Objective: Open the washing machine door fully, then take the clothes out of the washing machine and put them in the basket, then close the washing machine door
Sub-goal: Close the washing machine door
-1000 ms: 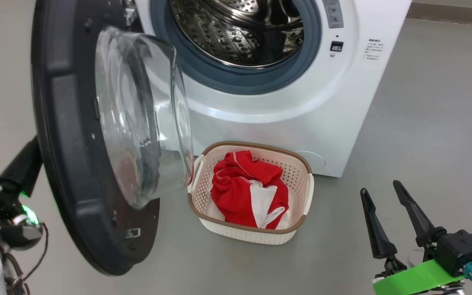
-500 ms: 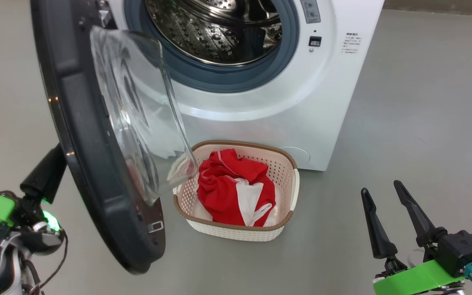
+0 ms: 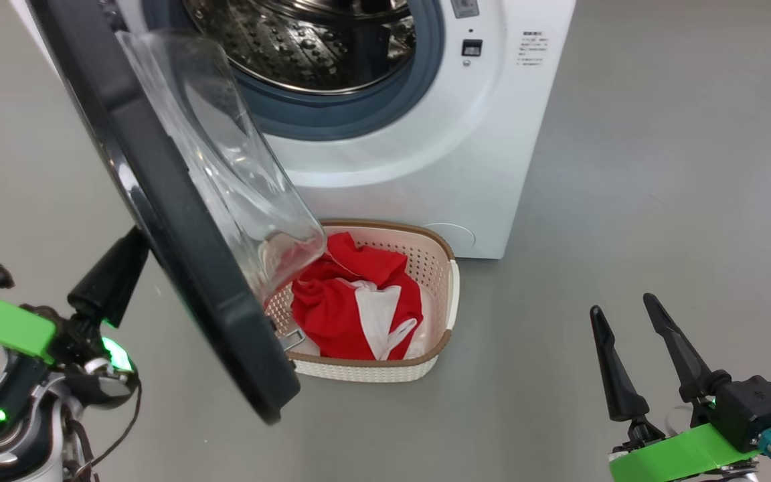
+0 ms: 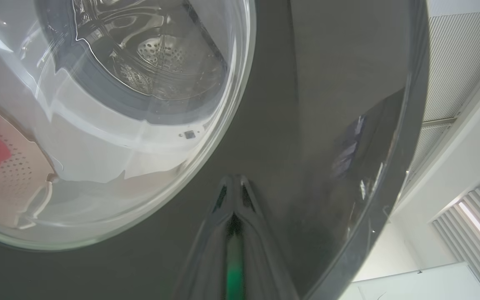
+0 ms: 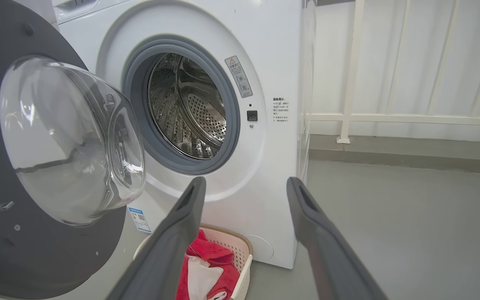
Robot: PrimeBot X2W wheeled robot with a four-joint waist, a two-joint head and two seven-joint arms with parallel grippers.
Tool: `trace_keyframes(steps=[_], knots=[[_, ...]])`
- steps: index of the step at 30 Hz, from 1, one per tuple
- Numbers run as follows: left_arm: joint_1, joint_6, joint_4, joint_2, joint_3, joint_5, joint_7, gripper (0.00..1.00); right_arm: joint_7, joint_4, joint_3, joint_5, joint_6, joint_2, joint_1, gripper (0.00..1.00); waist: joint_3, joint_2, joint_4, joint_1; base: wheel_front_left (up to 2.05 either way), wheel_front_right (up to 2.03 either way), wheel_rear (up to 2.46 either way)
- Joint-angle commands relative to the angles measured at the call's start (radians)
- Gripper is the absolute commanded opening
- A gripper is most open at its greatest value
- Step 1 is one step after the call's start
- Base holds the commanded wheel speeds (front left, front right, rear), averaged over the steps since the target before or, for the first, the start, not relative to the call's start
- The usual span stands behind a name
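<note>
The washing machine [image 3: 425,154] stands with its steel drum [image 3: 305,40] showing no clothes inside. The washing machine door [image 3: 178,221] is part-way swung, its glass bowl [image 3: 238,181] hanging over the basket's left end. My left gripper [image 3: 124,258] is shut, and its tips [image 4: 233,181] rest against the door's black outer rim [image 4: 315,104]. The red and white clothes [image 3: 352,304] lie in the cream basket [image 3: 449,294] on the floor before the machine. My right gripper [image 3: 620,304] stands open and holds nothing, low at the right, apart from the basket.
Grey floor [image 3: 660,167] stretches to the right of the machine. In the right wrist view a white railing [image 5: 348,83] and curtain stand behind the machine's right side. The open door [image 5: 11,241] takes up the room left of the basket [image 5: 242,250].
The head camera has shifted, sliding the whole scene left. The door has swung toward the machine, now near edge-on, with my left gripper following against its outer face. The right gripper has moved slightly along with the camera.
</note>
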Motion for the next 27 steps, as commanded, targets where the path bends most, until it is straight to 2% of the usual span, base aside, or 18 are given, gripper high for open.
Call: trace_keyframes(steps=[1, 16, 27], knots=[[-0.023, -0.011, -0.032, 0.015, 0.008, -0.012, 0.004, 0.0, -0.01, -0.021, 0.028, 0.008, 0.006, -0.009, -0.034, 1.0, 0.011, -0.0001, -0.015, 0.0, 0.0, 0.0, 0.0], [-0.067, -0.039, -0.004, 0.015, -0.066, -0.065, -0.059, 0.0, -0.016, -0.008, 0.031, 0.004, 0.006, -0.009, -0.051, 1.0, 0.042, -0.0001, -0.106, 0.0, 0.0, 0.0, 0.0], [-0.144, -0.055, 0.066, 0.015, -0.119, -0.086, -0.131, 0.0, -0.02, -0.006, 0.04, 0.004, 0.006, -0.009, -0.059, 1.0, 0.06, -0.0001, -0.151, 0.0, 0.0, 0.0, 0.0]])
